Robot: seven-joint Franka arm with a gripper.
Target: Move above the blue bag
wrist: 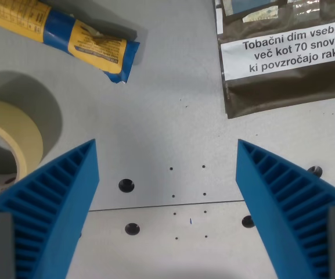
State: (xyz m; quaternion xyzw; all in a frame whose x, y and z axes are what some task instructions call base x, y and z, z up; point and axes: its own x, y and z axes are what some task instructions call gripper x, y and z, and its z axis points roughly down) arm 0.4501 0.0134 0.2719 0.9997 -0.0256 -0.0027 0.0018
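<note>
A blue and yellow bag (pixel 68 32) lies crumpled on the grey table at the wrist view's upper left, its sealed end pointing right. My gripper (pixel 167 174) is open, with two ribbed blue fingers (pixel 54 200) rising from the bottom corners and only bare table between them. The bag is well above and to the left of the gap between the fingertips, apart from both fingers.
A roll of beige masking tape (pixel 13 136) sits at the left edge, close to the left finger. A dark brown tobacco pouch (pixel 286 58) with a white warning label lies at the upper right. Bolt holes (pixel 126 185) and a seam cross the grey table (pixel 173 116).
</note>
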